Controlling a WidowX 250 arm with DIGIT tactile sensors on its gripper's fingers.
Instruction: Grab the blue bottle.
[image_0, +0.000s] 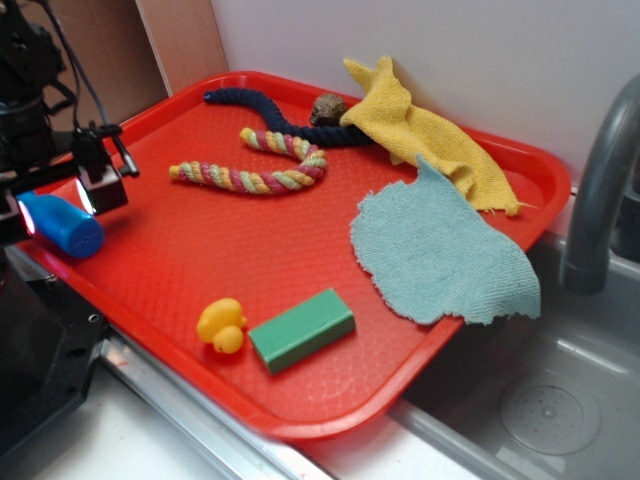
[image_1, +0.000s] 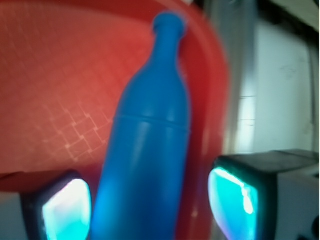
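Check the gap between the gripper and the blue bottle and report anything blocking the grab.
Nothing visible blocks it. The blue bottle already lies between the fingers of the gripper, at the left edge of the red tray. The wrist view shows a gap on each side of it.

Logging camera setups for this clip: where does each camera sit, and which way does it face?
Exterior: set off the robot, above the tray's near corner, looking down across it toward the wall; arm and end effector at the left edge.
Wrist: mounted on the arm, looking along the fingers at the blue bottle lying between them over the tray's rim.
Shared: blue bottle, end effector, red tray. The pads do not touch the bottle.
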